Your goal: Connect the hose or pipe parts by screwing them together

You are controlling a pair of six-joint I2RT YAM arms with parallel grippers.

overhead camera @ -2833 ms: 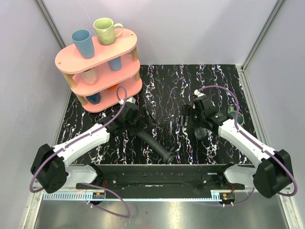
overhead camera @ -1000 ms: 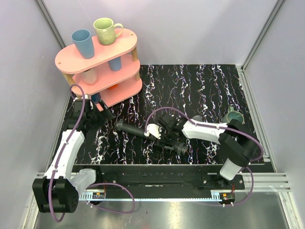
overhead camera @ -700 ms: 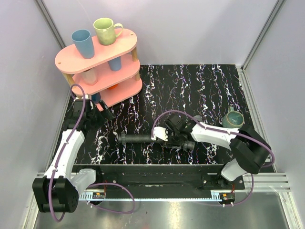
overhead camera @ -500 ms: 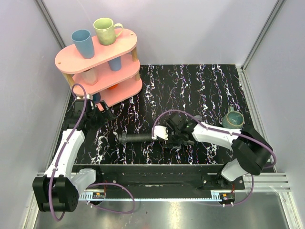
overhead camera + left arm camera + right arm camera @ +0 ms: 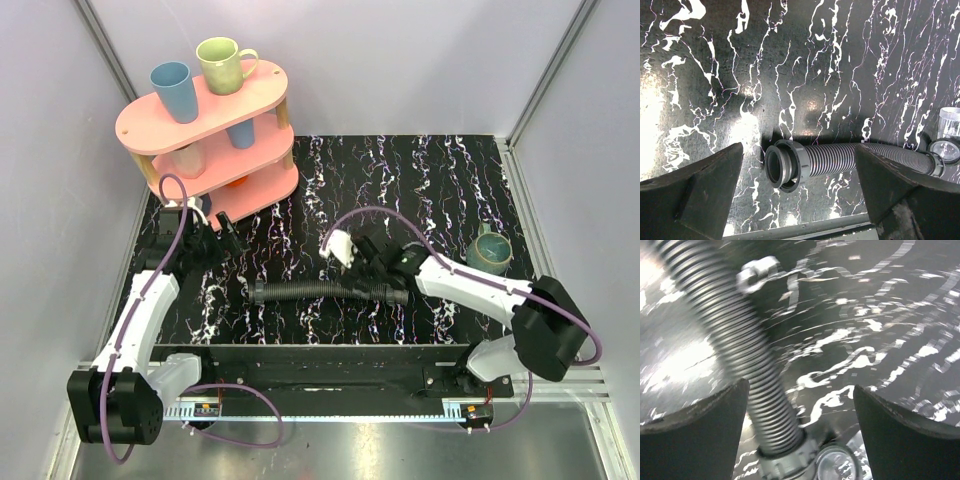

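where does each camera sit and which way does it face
top external: fixed above and behind the arm bases, looking down on the white-veined black table; both arms show, with left gripper and right gripper.
left wrist: on the left arm, looking down past its spread fingers at one collar end of the long black ribbed hose.
right wrist: on the right arm, looking down between its own fingers along that hose, blurred.
shared: all three see the hose.
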